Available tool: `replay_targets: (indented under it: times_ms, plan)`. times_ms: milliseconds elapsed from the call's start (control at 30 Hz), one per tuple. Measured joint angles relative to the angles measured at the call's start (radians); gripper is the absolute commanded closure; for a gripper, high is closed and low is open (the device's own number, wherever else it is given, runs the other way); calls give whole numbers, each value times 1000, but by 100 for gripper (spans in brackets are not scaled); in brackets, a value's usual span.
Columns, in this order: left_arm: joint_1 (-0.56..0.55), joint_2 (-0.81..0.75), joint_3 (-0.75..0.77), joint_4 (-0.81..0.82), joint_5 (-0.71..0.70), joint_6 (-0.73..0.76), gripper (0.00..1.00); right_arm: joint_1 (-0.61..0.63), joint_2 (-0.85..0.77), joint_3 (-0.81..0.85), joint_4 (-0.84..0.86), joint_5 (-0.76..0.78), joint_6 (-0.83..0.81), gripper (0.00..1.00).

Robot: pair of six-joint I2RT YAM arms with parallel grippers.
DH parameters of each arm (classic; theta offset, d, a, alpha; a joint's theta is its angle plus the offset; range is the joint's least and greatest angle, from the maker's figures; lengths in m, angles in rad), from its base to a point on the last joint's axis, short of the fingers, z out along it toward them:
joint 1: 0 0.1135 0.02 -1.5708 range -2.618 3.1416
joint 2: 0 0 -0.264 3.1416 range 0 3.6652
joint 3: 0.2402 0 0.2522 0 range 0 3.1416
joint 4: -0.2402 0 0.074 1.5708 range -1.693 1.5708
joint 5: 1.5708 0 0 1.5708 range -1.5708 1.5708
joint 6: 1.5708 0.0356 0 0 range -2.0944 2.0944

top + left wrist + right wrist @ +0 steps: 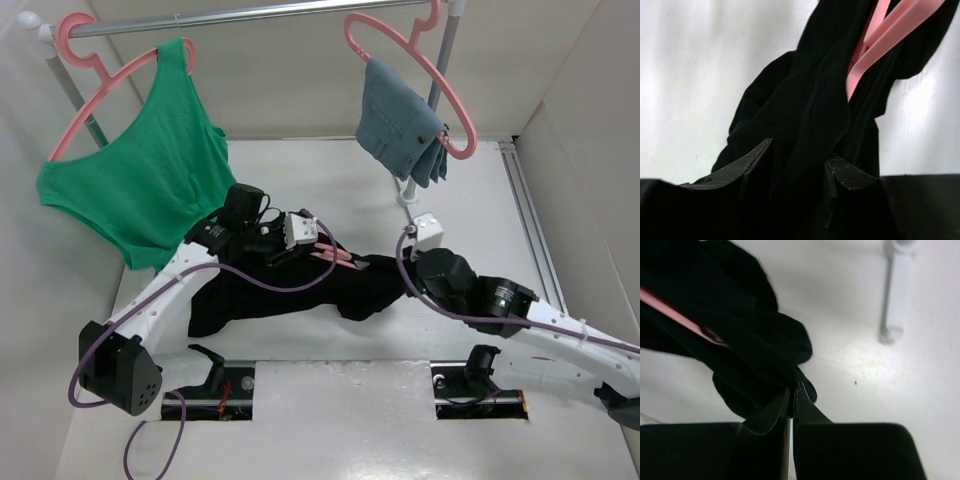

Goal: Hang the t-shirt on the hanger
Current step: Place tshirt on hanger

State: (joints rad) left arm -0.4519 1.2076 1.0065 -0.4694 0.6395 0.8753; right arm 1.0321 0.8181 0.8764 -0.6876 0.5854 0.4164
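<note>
We see the black t-shirt (262, 298) held up above the worktop (330, 180), between the two arms. The pink hanger (885, 37) pokes out of its folds. The left claw (800, 150) grips a thick fold of the t-shirt. The right claw (794, 389) is almost closed, pinching the t-shirt's edge. Behind, a green tank top (150, 180) hangs from the rail (250, 15).
</note>
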Motion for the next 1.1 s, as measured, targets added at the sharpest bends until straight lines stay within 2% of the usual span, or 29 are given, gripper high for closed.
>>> replay_targets:
  times_ms: [167, 267, 300, 433, 533, 767, 900, 1100]
  plan:
    - [2, 5, 54, -101, 93, 82, 100, -4, 100, 37, 161, -153, -249, 100]
    - [4, 12, 118, -184, 162, 148, 100, -16, 166, 109, 194, -232, -370, 77]
    - [4, 13, 137, -208, 185, 164, 100, -28, 187, 141, 197, -269, -405, 60]
    - [4, 24, 180, -268, 250, 194, 100, -109, 242, 241, 200, -441, -525, 27]
    - [3, 37, 187, -287, 274, 188, 100, -154, 220, 256, 198, -542, -585, 21]
    - [34, 87, 207, -260, 293, 116, 100, -161, 111, 251, 218, -747, -669, 21]
    - [53, 104, 229, -227, 295, 75, 100, -161, 121, 176, 293, -860, -694, 20]
    - [71, 106, 239, -204, 304, 33, 100, -184, 216, 38, 362, -916, -717, 20]
